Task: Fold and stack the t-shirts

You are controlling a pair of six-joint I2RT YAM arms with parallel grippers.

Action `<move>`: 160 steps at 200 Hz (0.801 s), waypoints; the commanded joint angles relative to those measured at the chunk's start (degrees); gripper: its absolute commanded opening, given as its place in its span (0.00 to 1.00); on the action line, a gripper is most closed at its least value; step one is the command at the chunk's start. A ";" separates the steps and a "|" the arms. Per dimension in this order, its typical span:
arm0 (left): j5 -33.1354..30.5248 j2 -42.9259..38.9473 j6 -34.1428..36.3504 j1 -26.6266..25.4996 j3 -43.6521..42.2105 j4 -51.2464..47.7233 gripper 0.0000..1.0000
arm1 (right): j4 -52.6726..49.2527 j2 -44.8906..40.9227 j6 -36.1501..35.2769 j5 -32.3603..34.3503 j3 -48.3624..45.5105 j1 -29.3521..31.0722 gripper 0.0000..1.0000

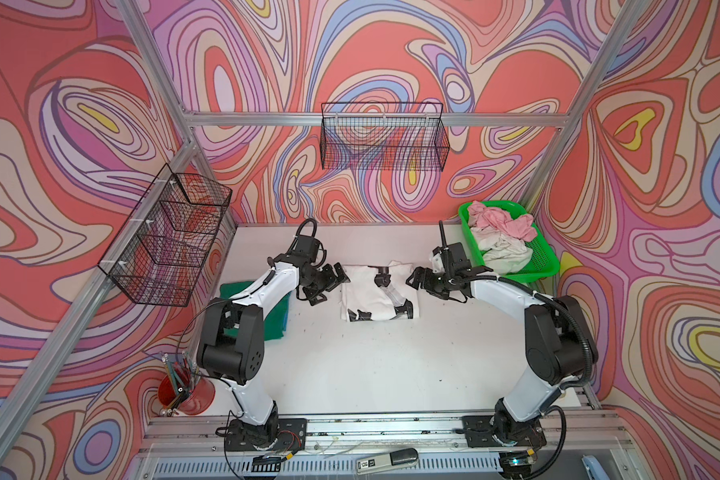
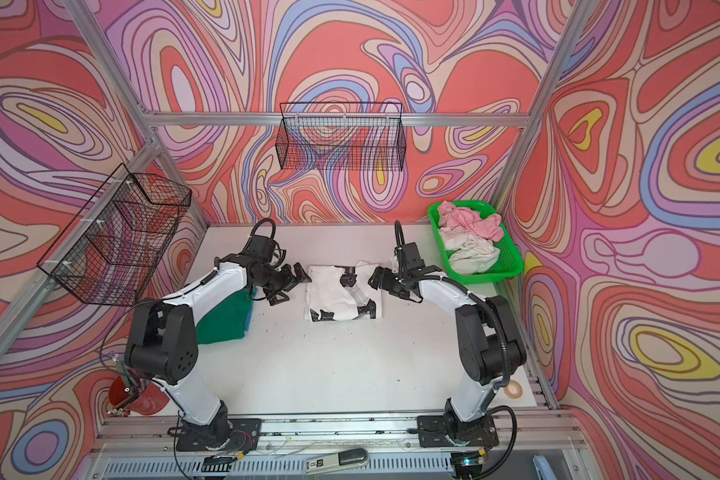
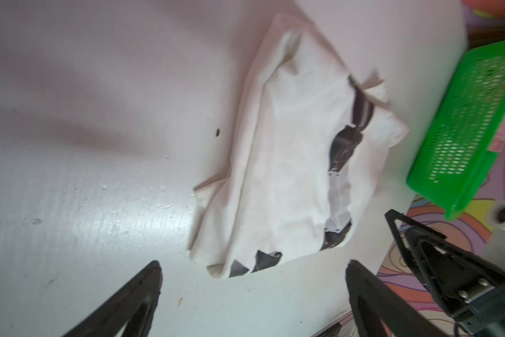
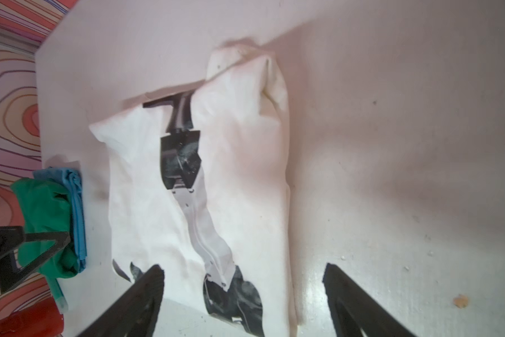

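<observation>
In both top views the left end effector (image 1: 325,284) and right end effector (image 1: 421,284) hang spread wide with nothing gripped, just beside either edge of the folded white t-shirt (image 1: 362,291) mid-bench (image 1: 370,365). A folded dark green t-shirt (image 1: 277,318) sits partly under the left arm. The pink t-shirt (image 1: 501,224) and off-white t-shirt (image 1: 501,249) are bunched in the green basket (image 1: 548,266) at the far right corner.

Left wrist view: fingers (image 3: 146,286) apart and empty, white t-shirt just ahead, basket beyond.

Right wrist view: jaws wide and empty over the white t-shirt's print. A blue cloth (image 4: 76,204) peeks out beside the dark green t-shirt.
</observation>
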 commanded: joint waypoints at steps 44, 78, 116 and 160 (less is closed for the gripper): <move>-0.20 6.21 1.11 -1.56 1.91 -4.48 1.00 | -1.28 7.93 -1.15 0.98 2.10 0.38 0.86; 0.75 9.20 -1.22 -4.00 1.87 -2.02 0.94 | 0.87 10.15 0.28 -0.70 1.40 0.35 0.80; 0.34 12.14 -2.72 -5.33 2.33 -1.04 0.87 | 1.35 12.13 2.72 -1.82 1.10 0.38 0.69; 0.23 14.05 -3.27 -6.11 2.10 -0.09 0.76 | 6.10 15.07 4.83 -6.84 -0.86 1.23 0.59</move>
